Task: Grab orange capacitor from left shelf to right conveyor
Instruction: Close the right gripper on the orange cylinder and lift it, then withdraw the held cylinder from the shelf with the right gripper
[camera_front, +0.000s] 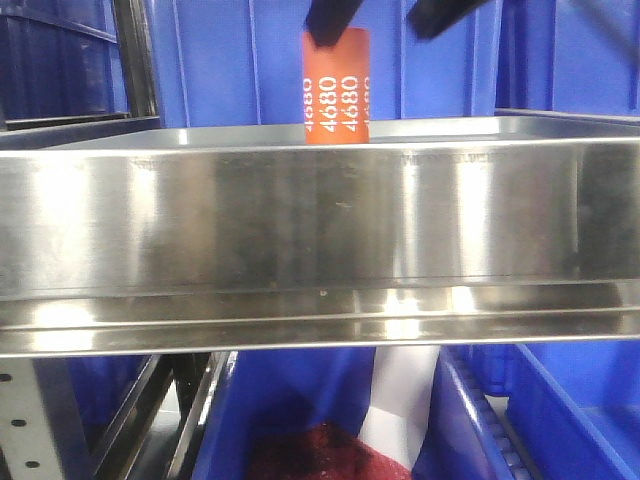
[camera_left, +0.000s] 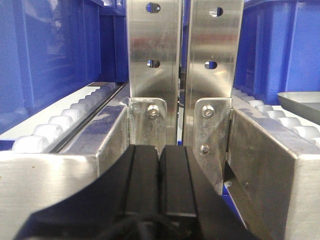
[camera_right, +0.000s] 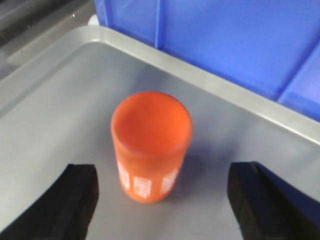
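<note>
The orange capacitor (camera_front: 336, 88) stands upright on the shelf (camera_front: 320, 215), a shiny steel tray with a tall front lip. In the right wrist view the capacitor (camera_right: 151, 142) shows its flat top and white print, standing on the grey tray floor (camera_right: 55, 115). My right gripper (camera_right: 163, 172) is open, with one black finger on each side of the capacitor and a clear gap to each. From the front it (camera_front: 385, 20) hangs just above the capacitor. My left gripper (camera_left: 160, 150) is shut and empty, facing two steel uprights (camera_left: 152, 60). The right conveyor is in the left wrist view.
Blue plastic bins (camera_front: 250, 60) stand behind the tray, and more (camera_front: 560, 420) sit below it. White roller tracks (camera_left: 60, 125) run along both sides of the steel uprights. A blue bin wall (camera_right: 240, 45) rises just past the tray's far rim.
</note>
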